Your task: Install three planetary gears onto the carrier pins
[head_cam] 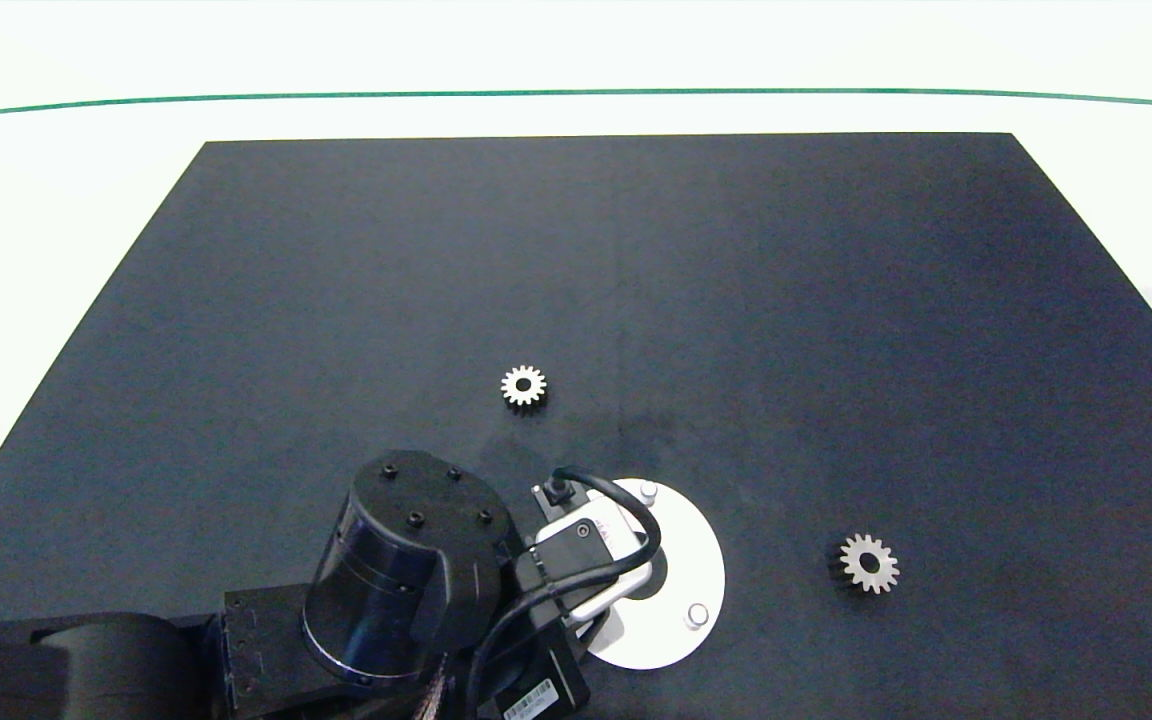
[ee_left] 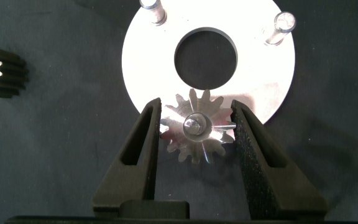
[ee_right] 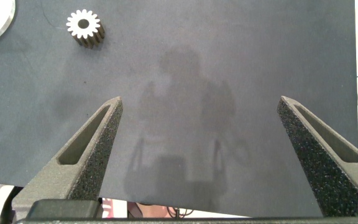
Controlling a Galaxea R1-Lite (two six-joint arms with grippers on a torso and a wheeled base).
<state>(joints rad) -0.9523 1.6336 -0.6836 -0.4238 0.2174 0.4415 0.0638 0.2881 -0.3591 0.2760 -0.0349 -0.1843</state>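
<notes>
My left gripper [ee_left: 196, 104] is shut on a silvery planetary gear [ee_left: 197, 127], both fingers against its teeth. A carrier pin shows through the gear's centre hole, at the near edge of the white disc [ee_left: 260, 81]. Two bare carrier pins [ee_left: 154, 9] [ee_left: 283, 25] stand on the disc's far side. In the head view the left arm [head_cam: 416, 570] covers part of the disc [head_cam: 696, 570]; its pins [head_cam: 648, 490] [head_cam: 697, 614] show. One loose gear [head_cam: 523, 385] lies behind the disc and another [head_cam: 869, 563] to its right. My right gripper [ee_right: 197, 112] hangs open over the mat near a gear [ee_right: 84, 26].
A black mat [head_cam: 636, 250] covers the table, with white surface around it and a green line [head_cam: 576, 93] beyond its far edge. The right arm is outside the head view.
</notes>
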